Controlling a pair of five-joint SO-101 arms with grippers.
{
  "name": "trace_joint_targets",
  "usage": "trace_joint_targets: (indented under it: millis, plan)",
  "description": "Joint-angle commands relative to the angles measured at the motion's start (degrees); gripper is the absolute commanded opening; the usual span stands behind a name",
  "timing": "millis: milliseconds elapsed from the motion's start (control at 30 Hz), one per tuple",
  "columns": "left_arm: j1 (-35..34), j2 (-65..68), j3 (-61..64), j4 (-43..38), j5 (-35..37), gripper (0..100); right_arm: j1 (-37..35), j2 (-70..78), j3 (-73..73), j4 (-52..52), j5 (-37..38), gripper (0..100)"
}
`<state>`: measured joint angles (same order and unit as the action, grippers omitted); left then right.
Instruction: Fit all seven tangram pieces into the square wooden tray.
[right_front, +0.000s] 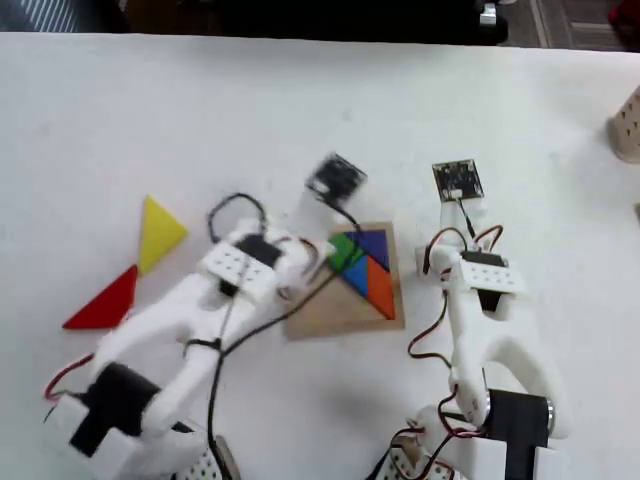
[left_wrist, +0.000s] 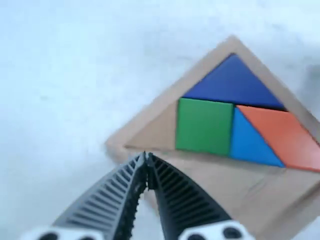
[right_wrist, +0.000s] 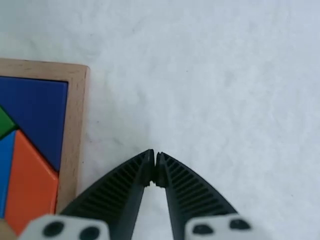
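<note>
Four pcs (right_front: 365, 265) in tray (right_front: 325, 315) on counter (right_front: 300, 120); red tri (right_front: 105, 303) & yellow tri (right_front: 158, 232) close together, left-arm side. Hovering left pincer (left_wrist: 146, 162), closed & empty, over tray rim; parking right pincer (right_wrist: 155, 167), closed & empty, beside tray. Risking clipping rim, skewing tray, popping pcs.

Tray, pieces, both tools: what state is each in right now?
Wooden tray, partly filled, about half bare.
Dark blue triangle, seated in tray.
Green square, seated in tray.
Light blue triangle, seated in tray.
Orange piece, seated in tray.
Yellow triangle, loose on table.
Red triangle, loose on table.
Left tool, shut, empty.
Right tool, shut, empty.
</note>
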<state>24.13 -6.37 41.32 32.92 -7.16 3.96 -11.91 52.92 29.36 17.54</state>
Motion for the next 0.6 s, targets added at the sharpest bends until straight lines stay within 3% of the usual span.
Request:
trace_joint_targets:
  millis: [0,167,367,567]
  plan:
    - [-8.22,-8.22,-2.37,4.84,0.62,3,-0.66,-0.75,-2.37,-0.04,0.70,1.8]
    - [-11.21,-8.48,-2.46,4.40,0.62,4,-0.22,-0.75,-2.37,0.31,0.70,1.8]
    - [-17.45,-8.48,-2.81,2.81,0.62,19,-1.27,-0.66,-2.29,0.31,0.70,1.8]
    - [-24.22,-3.56,-4.04,-3.69,0.62,19,-1.27,-0.66,-2.11,0.31,0.70,1.8]
